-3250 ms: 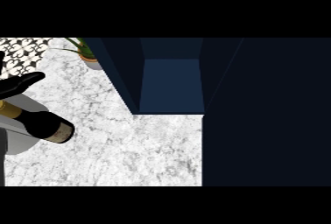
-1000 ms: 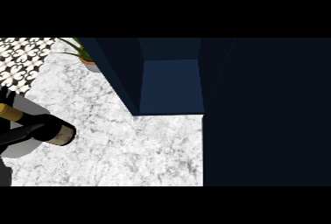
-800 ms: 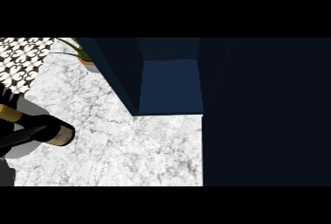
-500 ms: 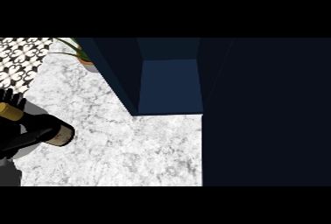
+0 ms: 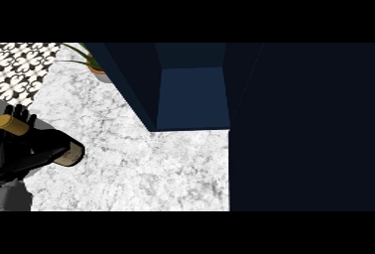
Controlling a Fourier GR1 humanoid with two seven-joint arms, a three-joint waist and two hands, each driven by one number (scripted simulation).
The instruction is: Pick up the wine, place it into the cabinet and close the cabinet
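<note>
The desk (image 5: 147, 168) is white speckled marble. A boxy dark blue cabinet (image 5: 192, 96) stands open at its far side, with a wide dark panel (image 5: 304, 129) to the right. A potted plant (image 5: 93, 67) sits beside the cabinet's left wall, near patterned tiles (image 5: 22, 64). At the left edge, the left hand (image 5: 22, 149) grasps the wine (image 5: 62, 151), a dark bottle with gold foil and cream label, lying tilted.

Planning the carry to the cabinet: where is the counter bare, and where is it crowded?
Bare marble counter runs from the wine bottle in the left hand to the open cabinet. Crowded only at the far left corner, by the potted plant.
</note>
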